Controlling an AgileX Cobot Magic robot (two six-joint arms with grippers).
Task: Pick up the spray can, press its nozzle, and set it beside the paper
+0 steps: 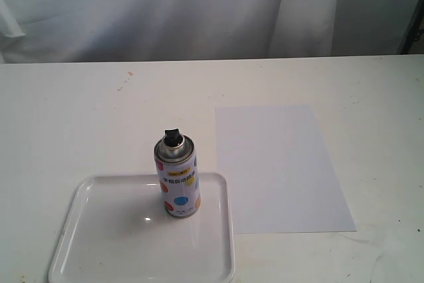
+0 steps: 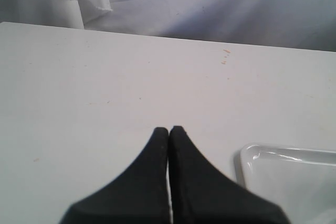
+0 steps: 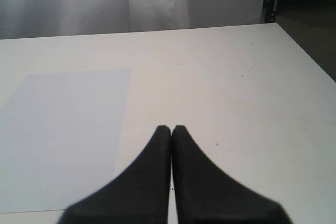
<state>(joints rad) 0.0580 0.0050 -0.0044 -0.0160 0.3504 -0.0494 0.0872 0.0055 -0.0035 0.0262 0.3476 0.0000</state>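
White dotted spray can (image 1: 177, 180) upright in tray (image 1: 119, 246), black nozzle (image 1: 173, 136) on top. Left gripper (image 2: 169, 129) pinched together, empty, tray corner near its tips; can out of its camera's sight. Right gripper (image 3: 171, 128) likewise, near paper (image 3: 63, 135). Best: spread jaws first, grasp mid-body, leave nozzle free.

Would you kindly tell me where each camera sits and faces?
Exterior: raised, looking down at the spray can standing in the tray, paper beside; no arm shows.
Left wrist: behind the shut left gripper, facing the curtain; shares the tray with exterior.
Right wrist: behind the shut right gripper, facing the curtain; shares the paper with exterior.
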